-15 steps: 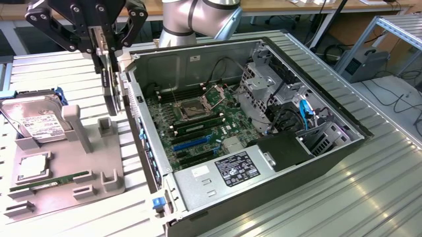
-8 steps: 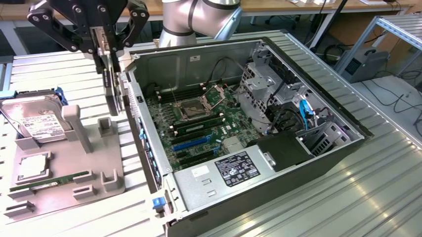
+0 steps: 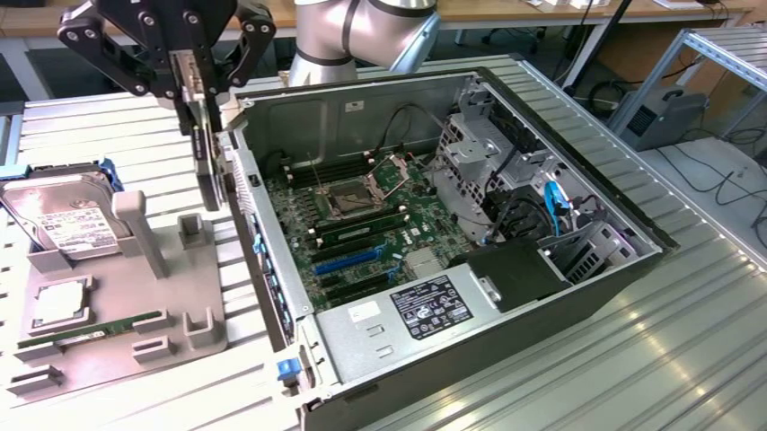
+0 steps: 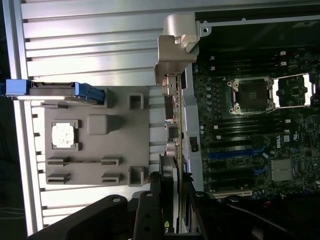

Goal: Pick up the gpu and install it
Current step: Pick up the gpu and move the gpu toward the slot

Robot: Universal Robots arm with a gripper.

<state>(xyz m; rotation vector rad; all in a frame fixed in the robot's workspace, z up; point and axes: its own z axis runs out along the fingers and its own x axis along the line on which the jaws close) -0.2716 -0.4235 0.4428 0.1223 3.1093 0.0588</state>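
A ribbed metal worktop (image 3: 671,359) carries everything. The gpu (image 3: 211,157) hangs upright and edge-down directly beneath the pincer (image 3: 192,94), whose fingers are clamped on its top edge, probably so the card can meet a slot squarely. The open computer case (image 3: 359,332) lies to one side of the pincer, the grey parts holder (image 3: 156,296) to the other.

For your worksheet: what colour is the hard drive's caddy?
The caddy is blue, clearest in the wrist view.
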